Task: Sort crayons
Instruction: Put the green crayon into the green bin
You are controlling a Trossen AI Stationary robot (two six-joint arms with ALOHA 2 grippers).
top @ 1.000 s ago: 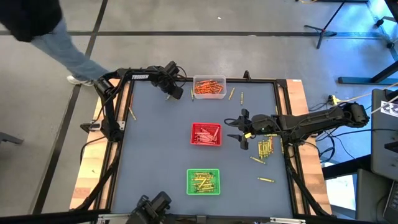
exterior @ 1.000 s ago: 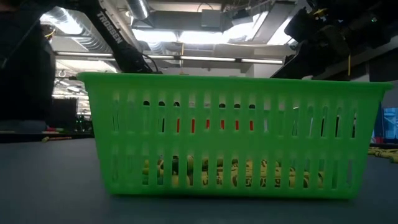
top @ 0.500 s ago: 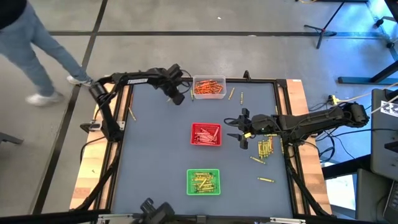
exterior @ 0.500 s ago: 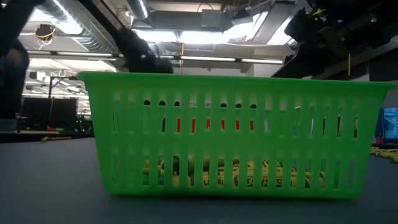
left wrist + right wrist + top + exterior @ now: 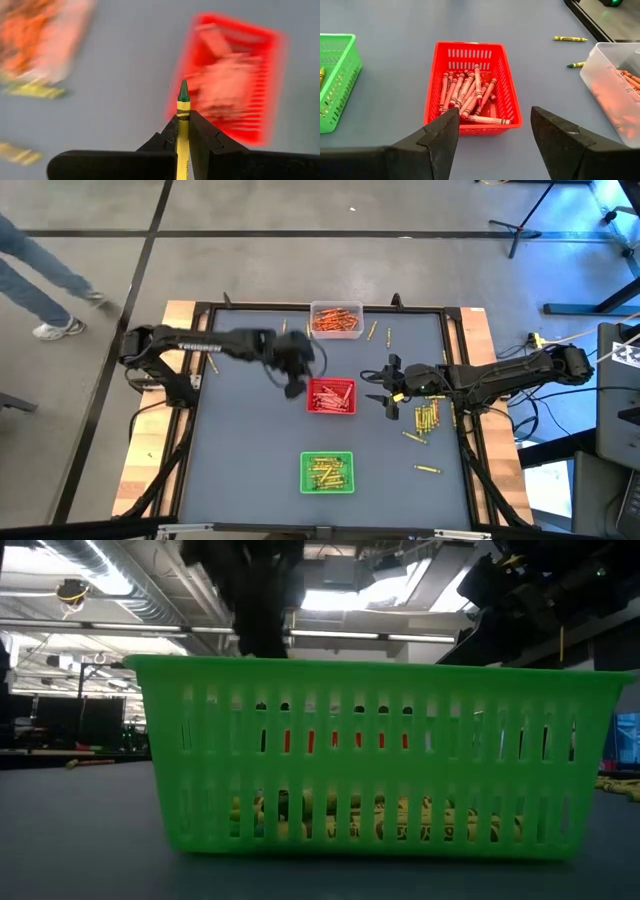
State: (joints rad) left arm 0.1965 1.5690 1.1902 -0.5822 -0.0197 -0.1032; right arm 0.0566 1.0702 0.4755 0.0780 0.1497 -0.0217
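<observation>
On the grey bench (image 5: 240, 450), the left gripper (image 5: 292, 388) hangs just left of the red tray (image 5: 331, 396), jaws clamped on a green crayon (image 5: 182, 127) whose long axis runs straight out between the fingers, tip forward toward that tray. The right gripper (image 5: 385, 401) waits right of the red tray, jaws wide apart. The risk, I judge: a release here would land green among the red crayons (image 5: 467, 97); the green tray (image 5: 327, 471) sits farther, past the red one.
</observation>
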